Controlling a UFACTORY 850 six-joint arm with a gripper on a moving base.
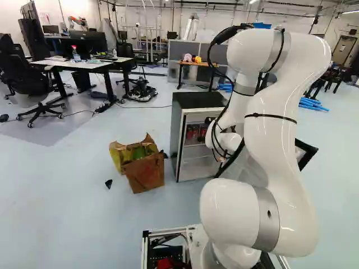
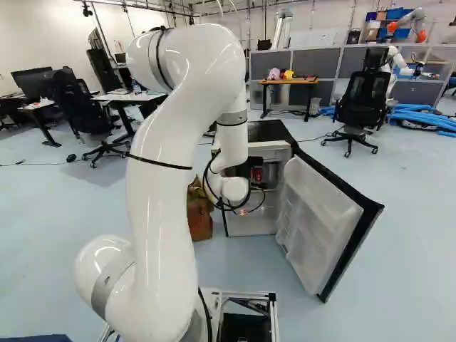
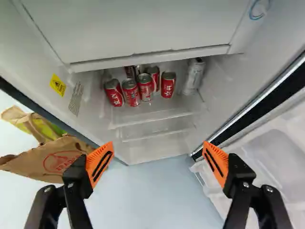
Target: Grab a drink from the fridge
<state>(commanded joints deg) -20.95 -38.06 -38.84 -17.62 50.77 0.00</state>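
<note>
My gripper (image 3: 157, 144) was released, orange pads (image 3: 99, 163) wide apart with nothing between them. The fridge (image 1: 175, 126) stood near the centre of the left base view, its open door (image 2: 320, 214) right of centre in the right base view. My drink was inside: red cans (image 3: 167, 86) clustered on a shelf (image 3: 155, 118), showing just right of centre in the left base view. I judged them stiff but thin-walled, fairly weighty if full, slippery if chilled — best taken round the middle, squeezed firmly without denting
</note>
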